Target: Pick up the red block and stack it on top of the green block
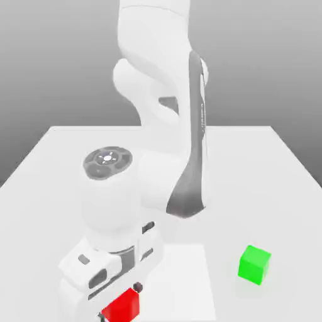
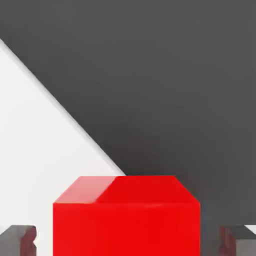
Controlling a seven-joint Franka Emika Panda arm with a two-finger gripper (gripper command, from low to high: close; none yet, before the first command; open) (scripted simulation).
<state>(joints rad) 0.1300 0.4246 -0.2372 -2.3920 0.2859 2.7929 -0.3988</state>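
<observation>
Red block (image 1: 121, 307): glossy cube, upright, at the near edge of the white bench (image 1: 251, 163). Green block (image 1: 254, 264): cube of like kind, resting flat, well apart toward the exterior view's right, slightly rotated.

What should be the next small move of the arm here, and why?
Probably close the fingers. In the hand view the red block sits between the two fingers, with a gap on each side, so the end effector looks open around it. The green block stands apart, bare.
</observation>
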